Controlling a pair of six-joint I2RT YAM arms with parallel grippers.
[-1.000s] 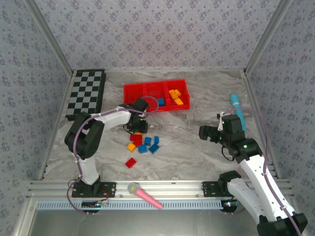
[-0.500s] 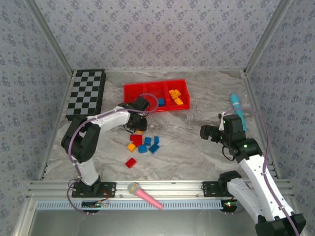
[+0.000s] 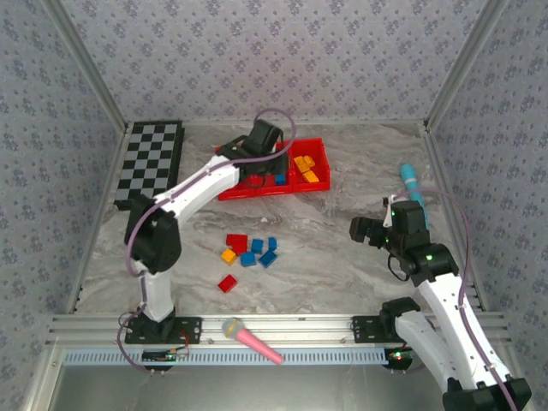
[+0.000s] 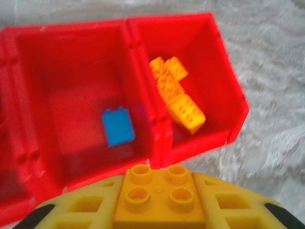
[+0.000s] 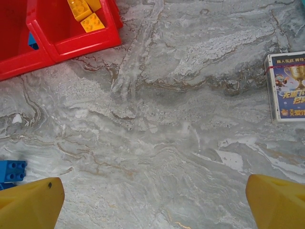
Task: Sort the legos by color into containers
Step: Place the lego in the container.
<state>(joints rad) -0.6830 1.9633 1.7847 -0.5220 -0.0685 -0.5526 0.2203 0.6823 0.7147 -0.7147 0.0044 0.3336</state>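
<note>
**Sort under way: a few bricks binned, a cluster left on the table**

- Table (image 3: 342,274): a cluster of loose legos (image 3: 253,251) lies near the middle, in blue, red and one orange. A lone red brick (image 3: 227,283) sits just nearer the arm bases. I judge well under half the job done.
- Tray (image 3: 282,192): the right bin holds several yellow bricks (image 4: 178,98). The middle bin holds one blue brick (image 4: 118,126). The left bin is mostly hidden, so I cannot tell its contents.
- Left arm: stretched far forward, wrist above the tray. The left gripper (image 4: 157,202) pinches a yellow lego (image 4: 157,191), studs up, its jaws pressed on either side. The lego hangs over the tray's near wall, about where the middle and right bins meet. It likely needs a nudge right to drop among the yellows.
- Right arm: folded low on its own side, well apart from the legos. The right gripper (image 3: 358,231) has its jaws spread wide, with nothing between them.
</note>
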